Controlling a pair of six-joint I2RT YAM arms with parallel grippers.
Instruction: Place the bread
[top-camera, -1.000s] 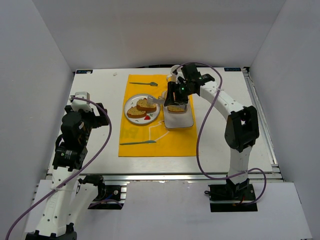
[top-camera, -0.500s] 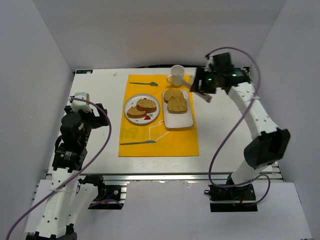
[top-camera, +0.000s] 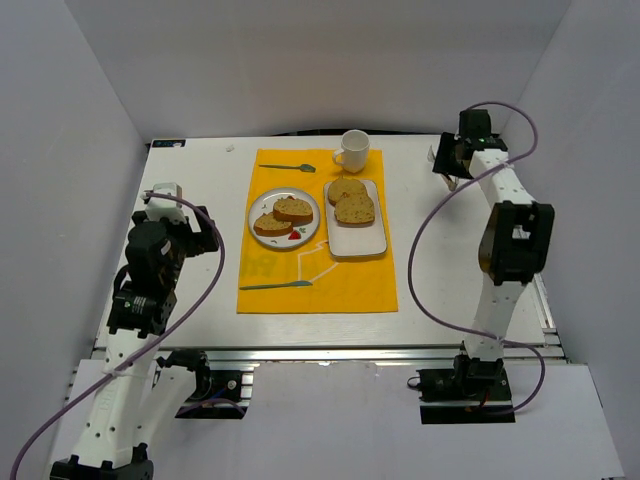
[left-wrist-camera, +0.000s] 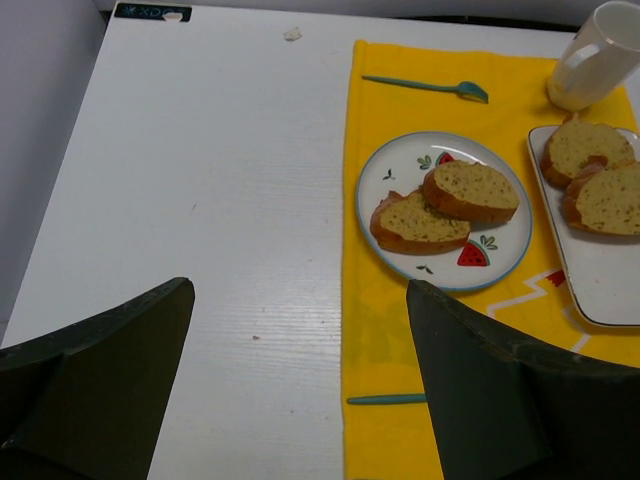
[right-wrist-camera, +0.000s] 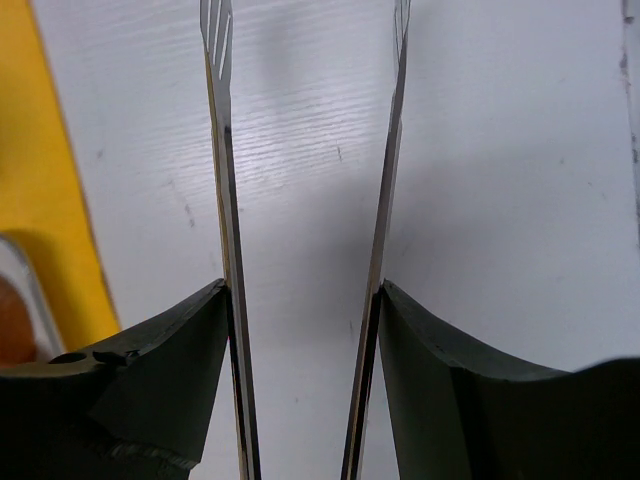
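Two bread slices lie on the white rectangular tray on the yellow mat; they also show in the left wrist view. Two more slices lie on the round plate, also seen from the left wrist. My right gripper is at the back right over bare table, far from the tray. Its jaws hold metal tongs, whose blades are spread and empty, around the gripper. My left gripper is open and empty, left of the mat.
A white mug stands behind the tray. A teal spoon lies at the mat's back edge and a teal knife near its front. The yellow mat covers the table's middle. White walls close in on three sides.
My right arm left a bread slice on the rectangular tray, lifted off with the tongs, and swung to the back right of the table. The left arm stayed still.
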